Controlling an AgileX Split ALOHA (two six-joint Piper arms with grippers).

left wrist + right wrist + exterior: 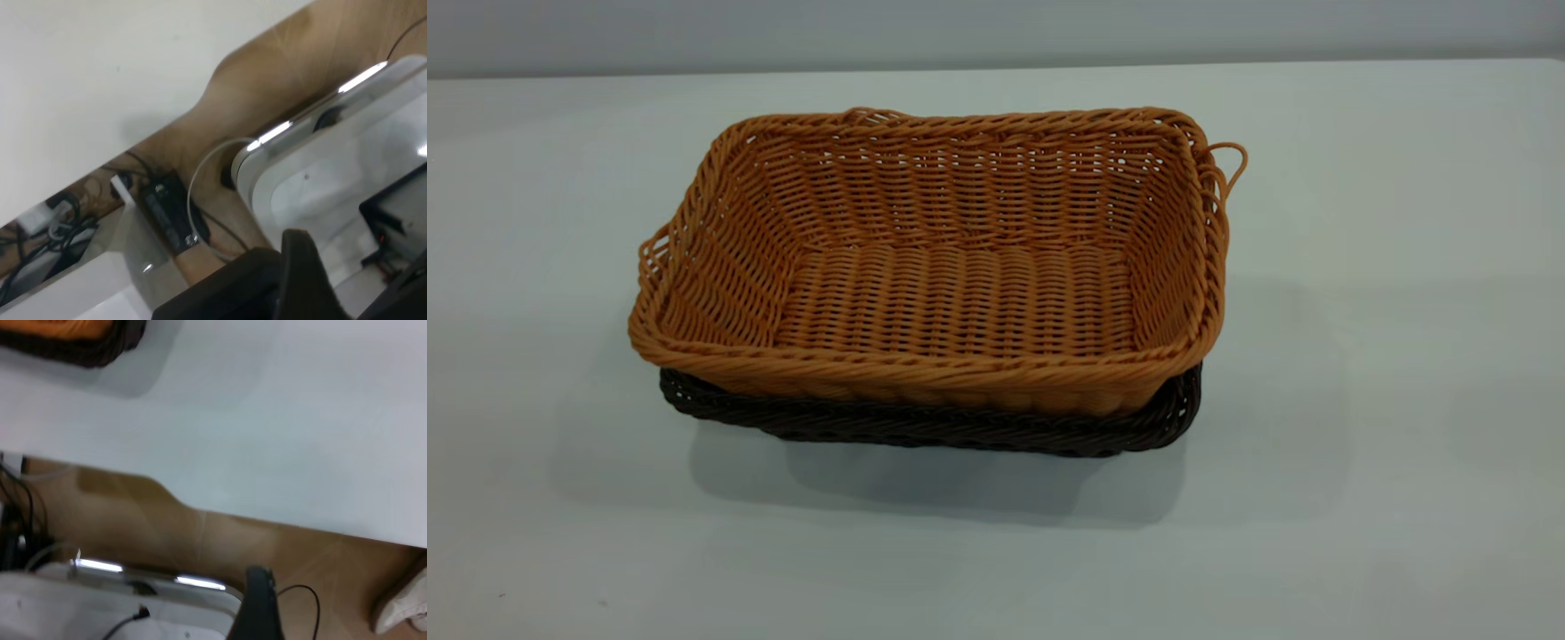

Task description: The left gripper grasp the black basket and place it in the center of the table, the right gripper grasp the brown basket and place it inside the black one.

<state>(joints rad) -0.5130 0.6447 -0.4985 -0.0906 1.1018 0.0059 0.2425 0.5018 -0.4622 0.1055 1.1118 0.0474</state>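
Note:
The brown basket [951, 267] sits nested inside the black basket [925, 427] in the middle of the white table [1360, 444]. Only the black basket's front rim and both its corners show under it. Neither gripper is in the exterior view. A dark part of my left gripper [303, 273] shows in the left wrist view, off the table and over the floor. A dark part of my right gripper [259, 603] shows in the right wrist view, beyond the table edge; a corner of both baskets [80, 343] lies far from it.
In the left wrist view a white base unit [333, 167] and cables [167, 207] lie on the wooden floor [280, 73]. In the right wrist view the table edge [200, 510] runs across, with a white shoe [403, 607] on the floor.

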